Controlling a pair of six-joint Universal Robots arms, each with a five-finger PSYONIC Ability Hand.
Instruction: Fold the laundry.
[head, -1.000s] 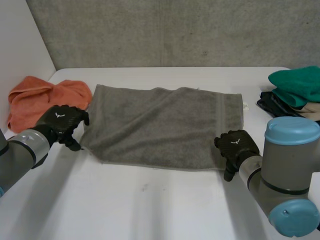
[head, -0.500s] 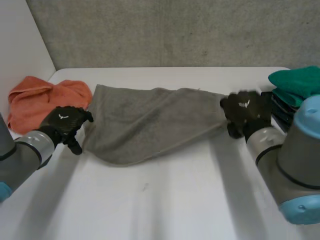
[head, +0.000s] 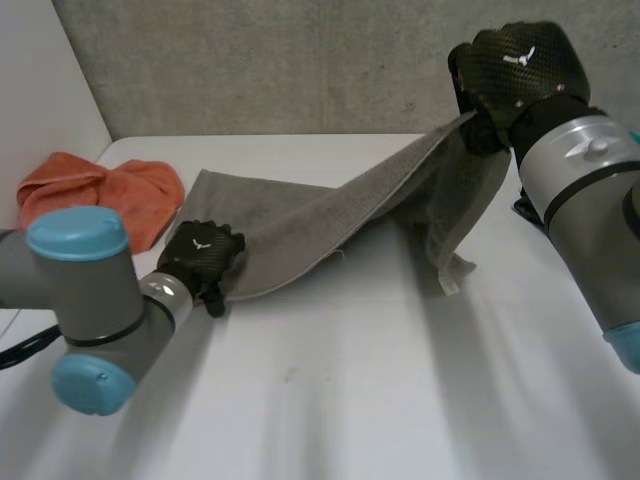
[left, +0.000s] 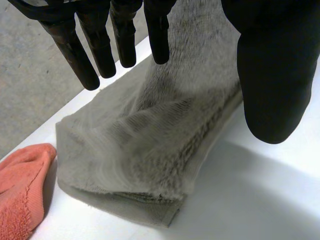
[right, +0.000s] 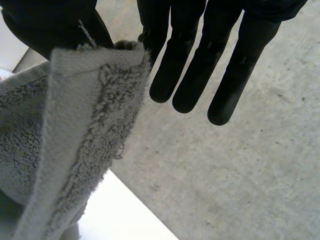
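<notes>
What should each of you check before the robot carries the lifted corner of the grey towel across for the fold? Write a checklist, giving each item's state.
1. Right hand pinches a corner of the grey terry towel, raised high: ok.
2. Left hand at the towel's near left corner: ok.
3. Left hand's hold on the towel: not ok, the fingers are open.
4. Towel hangs smooth between the hands: not ok, it sags and bunches.
5. Orange crumpled cloth beside, not on, the towel: ok.

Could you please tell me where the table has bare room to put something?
Widest: the near side of the white table, in front of the grey towel. Also a strip behind the towel. Crowded: the left, with orange cloth and left hand; the right hand holds up its right end.
</notes>
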